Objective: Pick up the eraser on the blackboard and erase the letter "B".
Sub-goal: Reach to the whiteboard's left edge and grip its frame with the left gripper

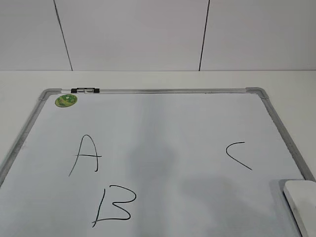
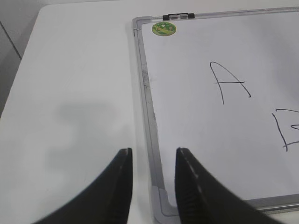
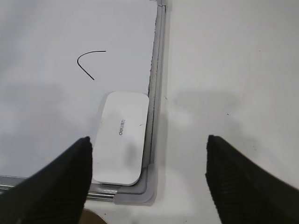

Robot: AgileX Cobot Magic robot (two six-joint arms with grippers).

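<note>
The blackboard [image 1: 163,128] is a white board in a silver frame, lying flat. The letter "B" [image 1: 114,205] is drawn in black near its front left, below the "A" [image 1: 86,154]; part of the "B" shows in the left wrist view [image 2: 286,128]. The eraser [image 1: 301,203] lies in the board's front right corner; in the right wrist view [image 3: 121,136] it is a white oblong with grey print. My right gripper [image 3: 148,161] is wide open above that corner, with the eraser by its left finger. My left gripper [image 2: 153,163] is open and empty over the board's front left corner. Neither gripper shows in the exterior view.
A "C" [image 1: 238,154] is drawn on the right of the board. A round green sticker [image 1: 66,100] and a black clip [image 1: 85,90] sit at the board's far left corner. White table [image 2: 79,93] surrounds the board, with a white panelled wall behind.
</note>
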